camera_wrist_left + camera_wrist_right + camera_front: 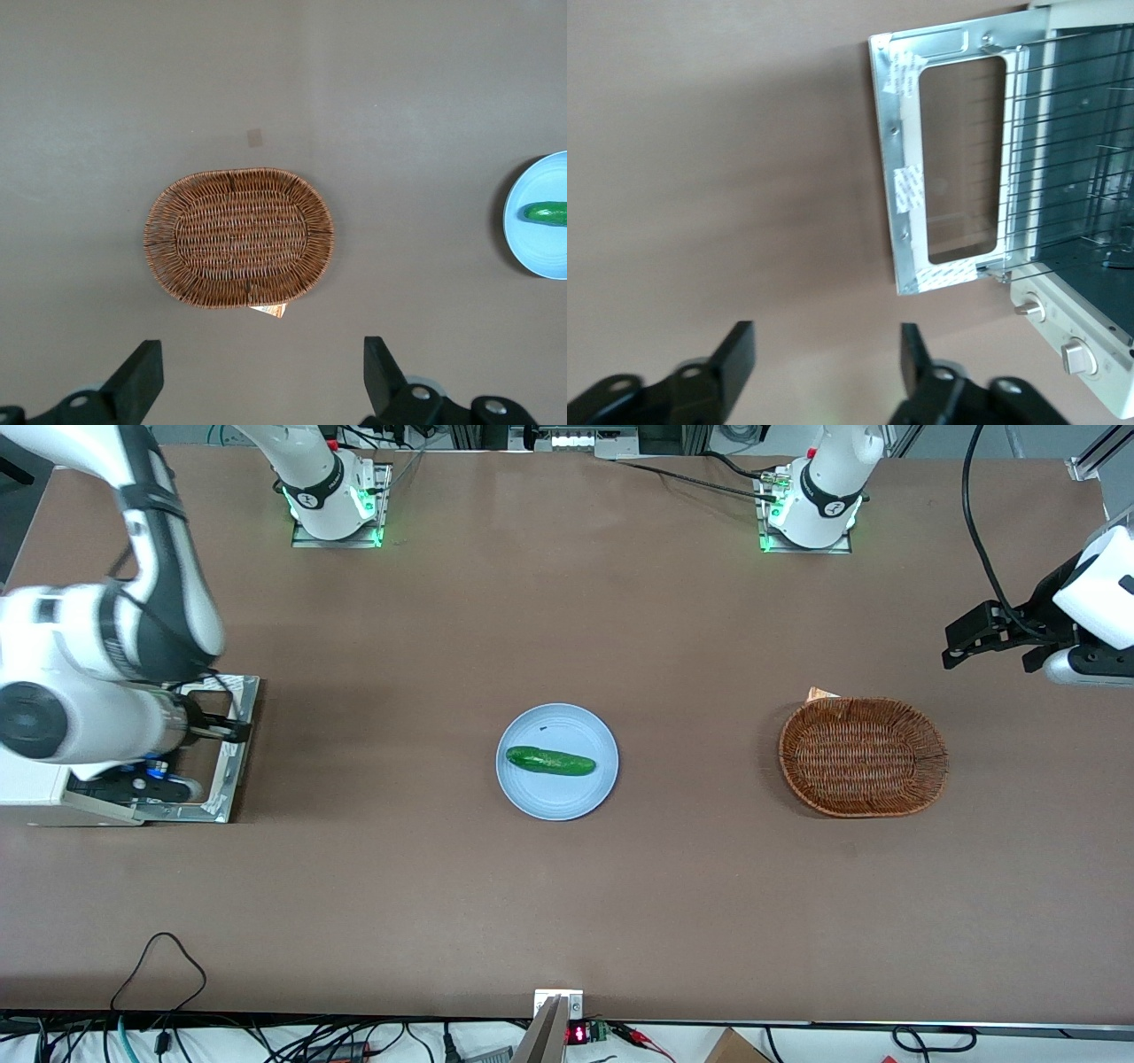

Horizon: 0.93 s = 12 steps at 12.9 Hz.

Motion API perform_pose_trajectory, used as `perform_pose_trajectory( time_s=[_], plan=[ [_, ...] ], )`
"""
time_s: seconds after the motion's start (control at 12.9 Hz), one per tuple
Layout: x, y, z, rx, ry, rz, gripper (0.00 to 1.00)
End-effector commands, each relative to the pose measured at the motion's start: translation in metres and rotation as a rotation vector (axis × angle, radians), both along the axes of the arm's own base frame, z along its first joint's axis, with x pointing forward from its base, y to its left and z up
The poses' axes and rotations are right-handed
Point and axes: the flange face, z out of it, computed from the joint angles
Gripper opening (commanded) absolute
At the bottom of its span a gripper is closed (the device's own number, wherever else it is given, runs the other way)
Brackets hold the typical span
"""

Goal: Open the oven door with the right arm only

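The oven door (902,186) is swung fully down and lies flat in front of the cream-white oven (1085,341). Its grey metal frame faces up around the glass window. The wire rack (1067,150) shows inside the oven's mouth. In the front view the door (237,757) lies at the working arm's end of the table, partly under the right arm (89,691). My gripper (824,354) hangs open above the bare table beside the door, with nothing between its fingers. It shows as a dark shape over the door's outer edge (226,730). The handle is hidden.
A light blue plate (532,797) with a green cucumber (550,761) on it sits mid-table. A brown wicker basket (863,756) lies toward the parked arm's end. The oven's knobs (1079,357) sit beside its mouth.
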Motion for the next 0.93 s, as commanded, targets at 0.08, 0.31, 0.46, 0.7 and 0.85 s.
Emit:
perform_pose_trajectory(
  time_s=[0.08,0.31,0.46,0.7,0.85],
  plan=[
    [-0.014,-0.030,0.061,0.126,-0.055,0.007,1.00],
    [-0.009,-0.035,0.063,0.141,-0.088,-0.012,1.00],
    [-0.004,-0.034,0.067,0.155,-0.133,-0.009,1.00],
    [-0.010,-0.020,0.099,0.161,-0.294,0.143,1.00],
    [-0.034,-0.019,0.105,0.132,-0.356,0.169,1.00]
  ],
)
